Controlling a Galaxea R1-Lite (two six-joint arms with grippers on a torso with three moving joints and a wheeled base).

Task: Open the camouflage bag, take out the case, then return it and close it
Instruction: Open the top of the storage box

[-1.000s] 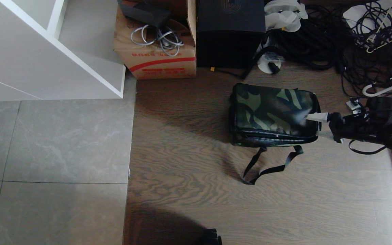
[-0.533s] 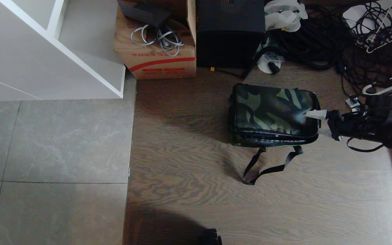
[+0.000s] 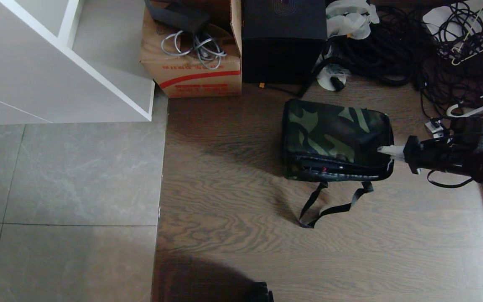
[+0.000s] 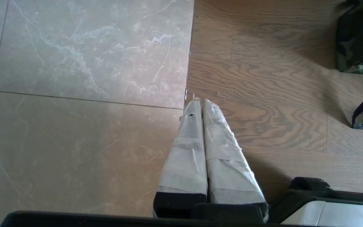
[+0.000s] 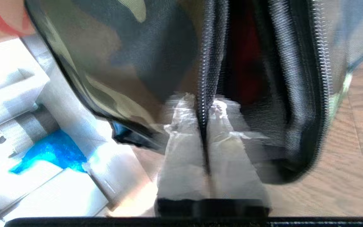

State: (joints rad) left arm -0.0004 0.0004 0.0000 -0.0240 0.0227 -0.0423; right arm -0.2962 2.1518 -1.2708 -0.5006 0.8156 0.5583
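Two floor finishes meet in the head view: grey stone tile (image 3: pixel 65 176) on the left, brown wood-grain boards (image 3: pixel 233 235) centre and right, with a white cabinet (image 3: pixel 57 71) at upper left. Along the top edge stand a brown cardboard box (image 3: pixel 191 67) with a red stripe and red print too small to read, a black cube-shaped box (image 3: pixel 283 42), and a tangle of black cables (image 3: pixel 413 54). The camouflage bag (image 3: pixel 336 140) sits right of centre on the wood, its black strap (image 3: pixel 329 203) trailing toward the bottom. The right gripper (image 3: pixel 386 150) is at the bag's right end, fingers clamped together on the lid's zipper edge (image 5: pixel 204 94); red lining shows in the gap, though that wrist view is blurred. Compared with a second ago, the fingers have closed and the lid's near edge appears lifted slightly. The left gripper (image 4: pixel 198 101) hangs over the tile-wood seam, fingers together, holding nothing.
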